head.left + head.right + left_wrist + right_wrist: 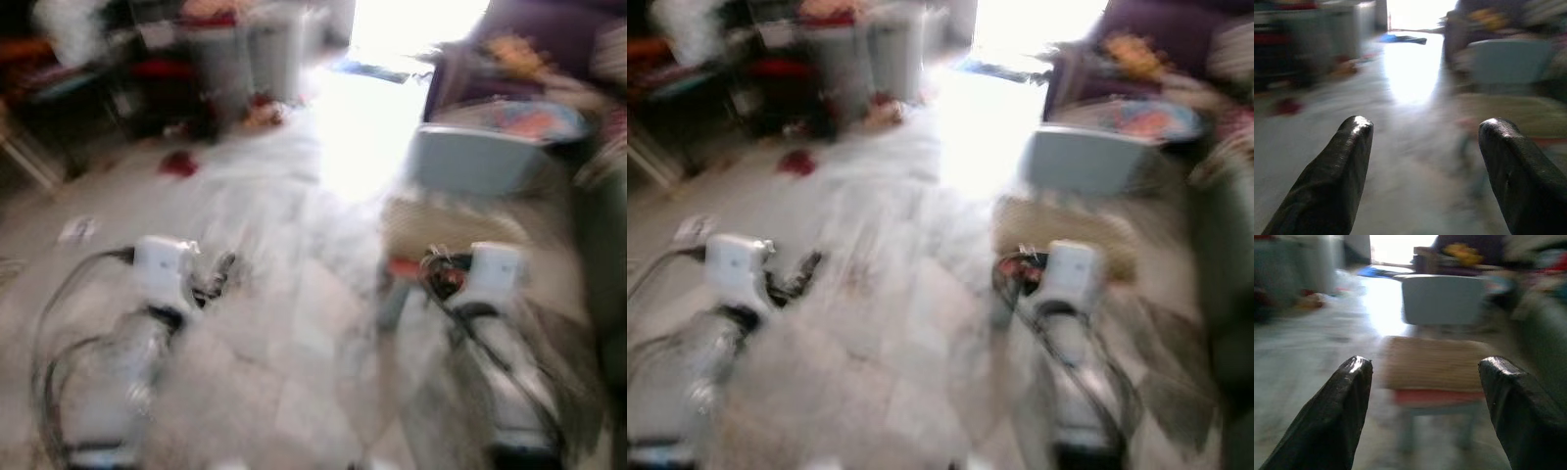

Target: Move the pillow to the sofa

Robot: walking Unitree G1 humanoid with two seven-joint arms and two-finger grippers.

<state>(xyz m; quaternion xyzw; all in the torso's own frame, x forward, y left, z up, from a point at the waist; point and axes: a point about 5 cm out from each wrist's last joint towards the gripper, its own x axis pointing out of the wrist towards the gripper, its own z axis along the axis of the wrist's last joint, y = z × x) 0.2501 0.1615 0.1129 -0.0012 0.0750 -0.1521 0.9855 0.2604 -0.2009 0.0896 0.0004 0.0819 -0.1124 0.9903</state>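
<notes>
Tan and woven-looking, the pillow (1432, 363) lies flat on a small low chair with a red edge under it, ahead of the robot and a little to its right. Nothing has hold of it, so as I read it the task has barely begun: the pick-up is not yet done, nor the carry to the sofa (600, 245), whose dark bulk stands along the right side of the room.

Both arms are raised in front of the body. The right gripper (1425, 396) has its two black fingers spread wide with only air between them, aimed straight at the pillow but well short of it. The left gripper (1425, 161) is spread the same way, holding nothing, and looks out over bare pale floor (294, 323) toward a bright doorway.

Everything is smeared by motion, so the robot is likely walking. The pillow looks rectangular, flattish and soft, with a ribbed or knitted surface, though the blur hides any finer detail. Just beyond it stands the chair's pale blue-grey backrest
</notes>
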